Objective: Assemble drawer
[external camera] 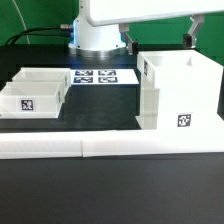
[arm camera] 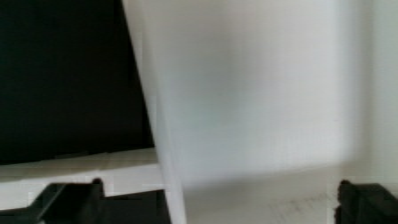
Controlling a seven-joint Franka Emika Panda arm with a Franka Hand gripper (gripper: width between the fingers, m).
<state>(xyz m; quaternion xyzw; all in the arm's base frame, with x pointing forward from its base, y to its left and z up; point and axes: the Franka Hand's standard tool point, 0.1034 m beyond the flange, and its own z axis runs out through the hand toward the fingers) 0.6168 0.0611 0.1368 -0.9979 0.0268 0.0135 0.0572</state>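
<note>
The drawer's large white housing (external camera: 178, 92) stands on the exterior view's right, open side up, with a square tag on its front. Two small open-topped trays (external camera: 33, 93) lie one behind the other on the left, and the nearer one shows a tag. My arm's white body crosses the top of the exterior view, and a dark finger (external camera: 191, 32) hangs just above the housing. In the wrist view my gripper (arm camera: 221, 205) is open, with the fingers (arm camera: 71, 205) wide apart. A blurred white face of the housing (arm camera: 267, 100) fills the space between and beyond them.
The marker board (external camera: 95, 76) lies flat between the trays and the housing, before the robot base (external camera: 98, 35). Long low white bars (external camera: 110, 148) run across the table's front. The table is black.
</note>
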